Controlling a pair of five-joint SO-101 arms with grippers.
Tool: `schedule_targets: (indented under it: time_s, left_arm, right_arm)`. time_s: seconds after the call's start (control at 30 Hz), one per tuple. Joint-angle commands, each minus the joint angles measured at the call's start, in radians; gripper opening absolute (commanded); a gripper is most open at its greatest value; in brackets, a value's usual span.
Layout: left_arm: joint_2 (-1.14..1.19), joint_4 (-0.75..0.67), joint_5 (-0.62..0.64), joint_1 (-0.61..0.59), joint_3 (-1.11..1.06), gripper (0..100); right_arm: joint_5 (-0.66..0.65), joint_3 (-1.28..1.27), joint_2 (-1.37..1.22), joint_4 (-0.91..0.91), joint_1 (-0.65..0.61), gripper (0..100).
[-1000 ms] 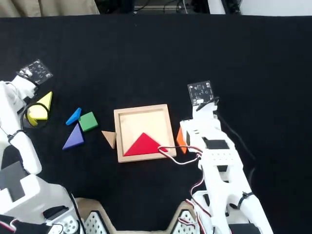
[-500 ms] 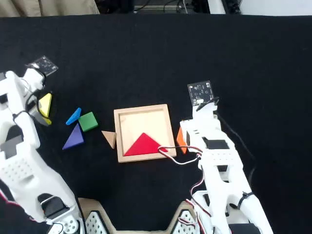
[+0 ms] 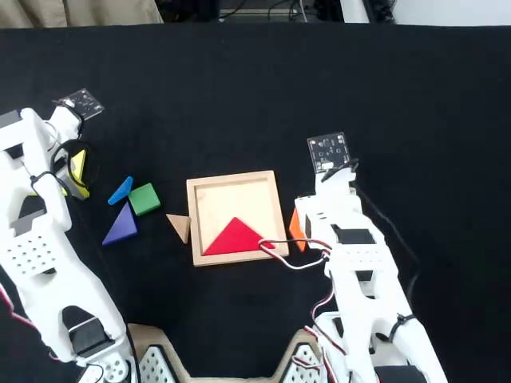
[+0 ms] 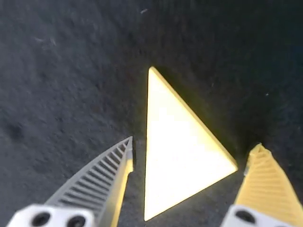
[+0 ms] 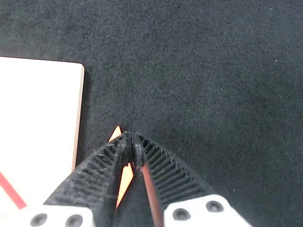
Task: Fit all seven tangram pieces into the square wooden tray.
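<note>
The square wooden tray [image 3: 233, 179] lies mid-table with a red triangle [image 3: 234, 238] in its near part. At the far left a yellow triangle [image 3: 77, 166] lies flat on the black cloth. My left gripper [image 4: 194, 144] is open over it, one finger on each side of the yellow triangle [image 4: 175, 151]. My right gripper [image 5: 131, 138] is shut just off the tray's right edge [image 5: 79, 109]. An orange piece [image 5: 124, 177] lies under its fingertips and shows as a sliver [image 3: 295, 226] beside the tray. I cannot tell whether the fingers touch it.
Left of the tray lie a blue parallelogram [image 3: 120, 191], a green square [image 3: 144, 199], a purple triangle [image 3: 121, 226] and a small tan triangle [image 3: 180, 226]. The right arm [image 3: 351, 239] covers the cloth right of the tray. Black cloth stretches behind the tray.
The left arm has shifted a little to the right, bringing its open gripper down around the yellow triangle. The right arm and the other pieces have not moved.
</note>
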State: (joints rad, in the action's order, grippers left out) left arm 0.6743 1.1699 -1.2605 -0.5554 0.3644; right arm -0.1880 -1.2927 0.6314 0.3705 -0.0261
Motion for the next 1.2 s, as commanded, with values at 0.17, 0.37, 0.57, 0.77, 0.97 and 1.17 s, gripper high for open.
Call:
schedule_targets:
  time_s: [0.17, 0.37, 0.57, 0.77, 0.97, 1.17]
  left_arm:
    - [-0.011, -0.003, 0.003, 0.002, 0.058, 37]
    - [0.017, -0.083, 0.0, -0.013, 0.042, 37]
    - [0.091, -0.012, -0.031, -0.015, 0.091, 36]
    - [0.101, 0.103, -0.034, -0.028, 0.176, 36]
    - [0.1, 0.163, -0.095, -0.053, 0.206, 36]
    - [0.103, 0.144, -0.13, -0.053, 0.203, 36]
  right_arm:
    - [-0.008, 0.004, 0.018, -0.023, -0.017, 1.5]
    - [-0.008, 0.002, 0.018, -0.023, -0.04, 1.5]
    - [-0.008, -0.005, 0.018, -0.023, -0.048, 1.5]
    - [-0.008, -0.01, 0.018, -0.046, -0.048, 1.5]
    - [-0.008, -0.027, 0.018, -0.08, -0.048, 1.5]
    - [-0.008, -0.027, 0.018, -0.078, -0.048, 1.5]
